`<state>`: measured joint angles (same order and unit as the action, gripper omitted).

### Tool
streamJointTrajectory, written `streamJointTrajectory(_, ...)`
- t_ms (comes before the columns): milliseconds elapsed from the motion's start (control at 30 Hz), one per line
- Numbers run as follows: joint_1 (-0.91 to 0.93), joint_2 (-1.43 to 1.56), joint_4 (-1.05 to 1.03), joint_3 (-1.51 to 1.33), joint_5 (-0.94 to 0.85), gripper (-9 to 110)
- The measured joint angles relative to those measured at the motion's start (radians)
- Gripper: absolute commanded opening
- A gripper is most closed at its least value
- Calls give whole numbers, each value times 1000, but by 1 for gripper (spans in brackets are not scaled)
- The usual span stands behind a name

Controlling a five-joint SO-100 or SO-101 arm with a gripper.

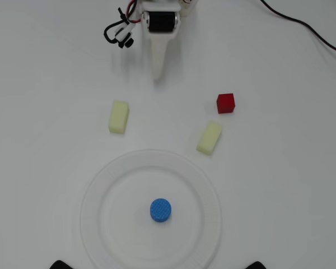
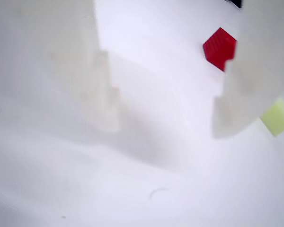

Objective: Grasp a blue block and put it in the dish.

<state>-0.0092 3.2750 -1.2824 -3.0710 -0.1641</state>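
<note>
- My tool (image 2: 165, 118) hangs over bare worktop (image 2: 132, 189) in the wrist view, jaws spread well apart, nothing between them, nothing held. In the overhead view the tool (image 1: 157, 72) sits at the top of frame, pointing down toward the blocks.
- Nearest to the tool: two pale yellow oblong blocks, one (image 1: 119, 116) just ahead and to overhead-left, one (image 1: 209, 138) ahead and to overhead-right. The red cube (image 1: 225, 103) sits off to overhead-right, beside that second yellow block. The wrist view shows the red cube (image 2: 219, 47) and a corner of a yellow block (image 2: 277, 117) behind the right-hand jaw.
- Farthest from the tool: the dish (image 1: 98, 185), well apart from the tool, past all the loose blocks.
- Dish contents: the blue block (image 1: 160, 210) only, upright near the dish centre, clear of the rim. I judge the placing done.
- Handling, my guess: the blue block looks light and stiff, with a textured top. Curved sides could slip, so I'd pinch it across the middle of the round wall.
- The dish looks thin and light and could slide if nudged.
</note>
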Motion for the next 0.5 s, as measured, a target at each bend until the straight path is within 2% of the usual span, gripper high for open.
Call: streamJointTrajectory(500,-92,2,-57,0,12,0)
